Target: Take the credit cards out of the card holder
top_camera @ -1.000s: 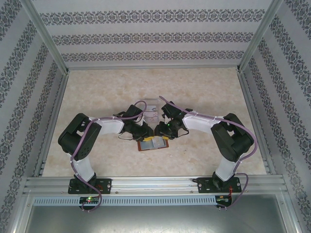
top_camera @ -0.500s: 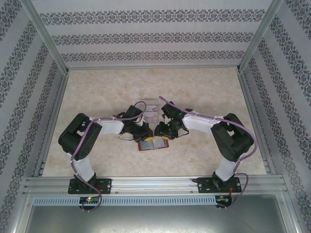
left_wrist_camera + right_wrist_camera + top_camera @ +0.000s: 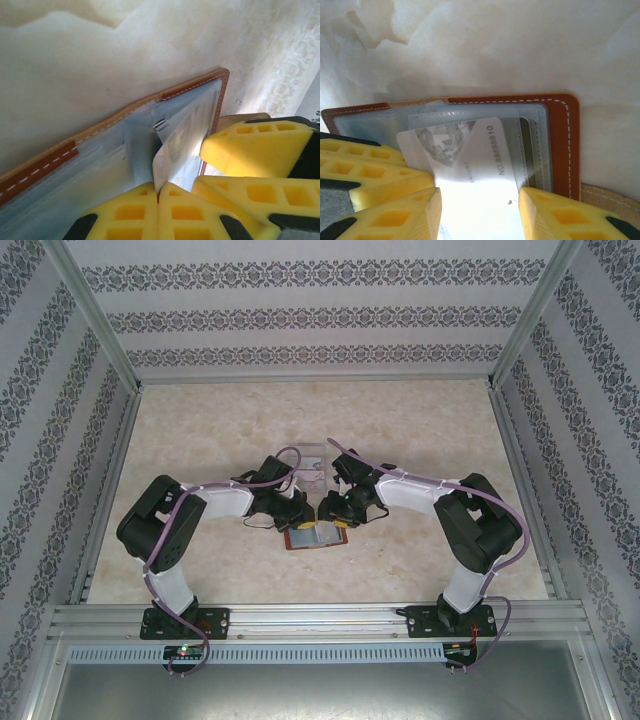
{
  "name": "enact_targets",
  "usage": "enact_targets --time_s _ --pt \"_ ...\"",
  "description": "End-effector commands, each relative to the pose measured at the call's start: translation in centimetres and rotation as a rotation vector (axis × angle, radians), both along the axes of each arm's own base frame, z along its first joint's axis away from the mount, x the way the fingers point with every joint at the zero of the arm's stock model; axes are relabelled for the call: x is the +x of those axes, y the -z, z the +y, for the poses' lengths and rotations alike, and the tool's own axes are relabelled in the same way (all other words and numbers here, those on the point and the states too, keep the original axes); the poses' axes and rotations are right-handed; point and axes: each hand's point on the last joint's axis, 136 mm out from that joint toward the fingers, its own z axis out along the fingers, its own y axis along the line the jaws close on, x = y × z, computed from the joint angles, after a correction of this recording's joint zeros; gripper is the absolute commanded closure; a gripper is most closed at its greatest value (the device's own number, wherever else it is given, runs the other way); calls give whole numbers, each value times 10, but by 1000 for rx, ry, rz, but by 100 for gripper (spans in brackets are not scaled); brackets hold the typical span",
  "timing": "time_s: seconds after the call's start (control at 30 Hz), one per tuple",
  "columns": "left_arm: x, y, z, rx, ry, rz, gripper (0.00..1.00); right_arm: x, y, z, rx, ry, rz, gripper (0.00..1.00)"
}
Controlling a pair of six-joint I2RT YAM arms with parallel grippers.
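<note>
**Card holder, open on table, one card pinched by left gripper**

Item 1. Card holder (image 3: 312, 538): reddish-brown leather with white stitching. It lies open and flat on the pale marbled table (image 3: 420, 430), near the middle, between the two wrists. The inner pockets (image 3: 95, 170) are grey-blue and translucent. The right wrist view shows the right-hand leaf and its rounded leather border (image 3: 566, 145).

Item 2. Credit card (image 3: 475, 160): pale grey-white, printed with a faint picture and a number along one edge. It sits askew and partly out of a pocket, one end under the clear sleeve and the other sticking out toward the grippers. In the left wrist view it stands tilted up off the pocket, its surface glaring (image 3: 182, 142).

Item 3. Left gripper (image 3: 159, 192): yellow pads pressed together, pinching the near corner of the credit card. From above it sits at the left edge of the card holder (image 3: 298, 523).

Item 4. Right gripper (image 3: 480, 200): pads spread apart, one finger (image 3: 410, 215) to the left of the credit card and the other to its right. Whether they touch the card or the leather cannot be told. From above it sits at the far right edge of the card holder (image 3: 330, 512).

Item 5. Clear tray (image 3: 310, 462): on the table just beyond both wrists, apart from the card holder.
</note>
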Motion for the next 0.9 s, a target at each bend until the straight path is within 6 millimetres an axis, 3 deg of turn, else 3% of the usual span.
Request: enact_targets --time_s 0.0,0.57,0.87 --pt "-12 3 7 45 22 14 97 -5 6 -10 -57 -13 14 53" --pt "-15 0 18 83 33 10 98 -3 3 -9 -57 -21 12 53" --pt "-5 9 6 32 21 19 98 3 -24 11 56 -26 -39 54"
